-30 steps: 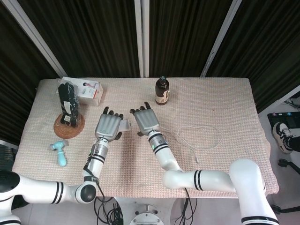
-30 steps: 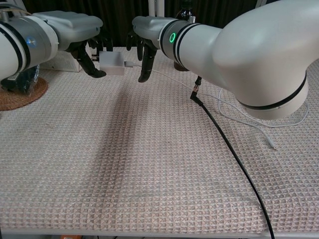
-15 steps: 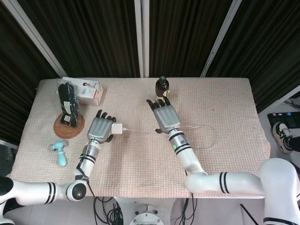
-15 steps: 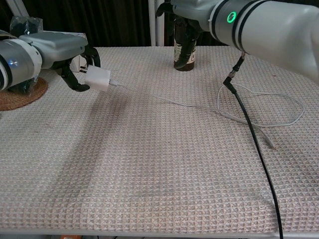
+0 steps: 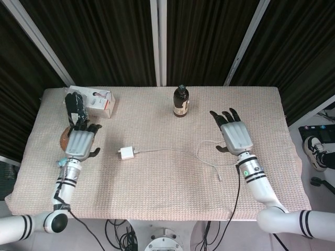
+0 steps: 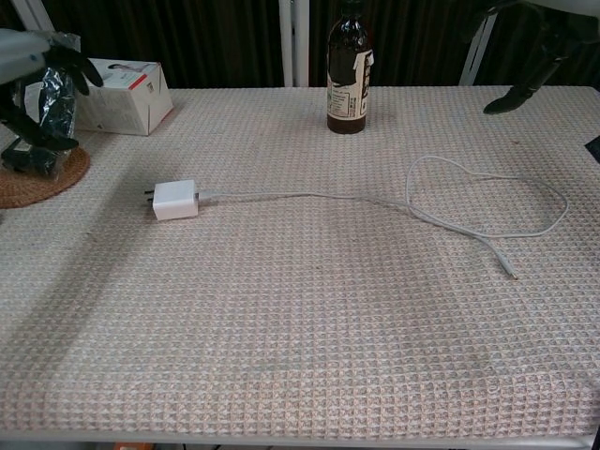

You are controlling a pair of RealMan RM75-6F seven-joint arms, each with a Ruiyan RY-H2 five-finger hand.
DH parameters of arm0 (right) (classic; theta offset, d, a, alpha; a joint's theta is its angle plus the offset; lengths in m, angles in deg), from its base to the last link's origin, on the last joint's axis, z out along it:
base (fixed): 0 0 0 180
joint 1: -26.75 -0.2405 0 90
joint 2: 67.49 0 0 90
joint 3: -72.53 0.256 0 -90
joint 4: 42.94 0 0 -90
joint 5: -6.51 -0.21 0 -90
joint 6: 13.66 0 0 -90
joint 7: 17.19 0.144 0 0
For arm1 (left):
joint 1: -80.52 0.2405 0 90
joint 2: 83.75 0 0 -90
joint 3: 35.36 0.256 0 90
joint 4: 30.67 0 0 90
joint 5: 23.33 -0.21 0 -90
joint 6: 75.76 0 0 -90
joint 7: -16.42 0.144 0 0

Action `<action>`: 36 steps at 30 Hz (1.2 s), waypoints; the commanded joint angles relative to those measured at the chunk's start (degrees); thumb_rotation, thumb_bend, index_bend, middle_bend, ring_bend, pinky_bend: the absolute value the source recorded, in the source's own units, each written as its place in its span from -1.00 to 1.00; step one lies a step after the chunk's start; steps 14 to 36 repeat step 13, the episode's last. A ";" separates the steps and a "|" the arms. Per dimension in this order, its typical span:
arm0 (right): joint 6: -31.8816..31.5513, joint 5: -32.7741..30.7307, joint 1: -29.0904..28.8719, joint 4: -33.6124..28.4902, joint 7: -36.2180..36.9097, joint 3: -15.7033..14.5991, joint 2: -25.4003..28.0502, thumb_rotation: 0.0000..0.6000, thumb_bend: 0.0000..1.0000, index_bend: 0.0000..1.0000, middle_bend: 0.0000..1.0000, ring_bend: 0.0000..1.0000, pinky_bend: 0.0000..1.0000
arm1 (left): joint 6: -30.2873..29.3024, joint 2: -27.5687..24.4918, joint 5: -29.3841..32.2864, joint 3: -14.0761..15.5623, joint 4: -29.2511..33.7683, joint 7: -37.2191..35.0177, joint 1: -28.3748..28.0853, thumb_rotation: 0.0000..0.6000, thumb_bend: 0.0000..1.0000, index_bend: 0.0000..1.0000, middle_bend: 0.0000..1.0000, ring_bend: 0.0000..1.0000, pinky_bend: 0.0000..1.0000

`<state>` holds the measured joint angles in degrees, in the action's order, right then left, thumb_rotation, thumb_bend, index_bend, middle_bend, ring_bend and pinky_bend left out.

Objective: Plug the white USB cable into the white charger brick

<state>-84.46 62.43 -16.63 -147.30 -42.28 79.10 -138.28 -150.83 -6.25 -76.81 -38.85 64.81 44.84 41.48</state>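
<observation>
A: Where is the charger brick (image 5: 125, 153) sitting right now?

B: It is lying on the worktop (image 5: 157, 198) left of centre, prongs pointing toward the left edge, with nothing touching it. The white cable (image 5: 172, 150) is running out of its right side, and in the chest view the plug end is looking seated in the brick.

A: And the hands?

B: The left hand (image 5: 79, 143) is hovering well off to the left, over the woven coaster (image 6: 42, 178), fingers spread and holding nothing. Half a second ago it was gripping the brick; now it is letting it lie and pulling away. The right hand (image 5: 235, 135) is also moving out, sitting at the right beyond the cable's loop (image 6: 487, 202), fingers apart and empty.

A: So what is that telling us about the task?

B: I am reading it as finished, or nearly so. Both hands are backing off and the cable is staying attached to the brick while trailing across the cloth. The free end (image 6: 507, 272) is lying loose near the front right.

A: Anything else nearby?

B: 1 brown bottle (image 5: 180, 101) is standing at the back, and a small white box (image 5: 99, 100) is resting at the back left. Neither is getting in the way.
</observation>
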 commanded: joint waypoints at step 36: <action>-21.99 25.13 27.81 4.22 23.30 -12.96 9.31 1.00 -0.72 -0.84 -0.62 -0.87 -0.92 | -17.86 -10.97 -17.34 9.37 -5.37 -25.16 25.56 1.00 -0.59 -0.57 -0.55 -0.86 -0.97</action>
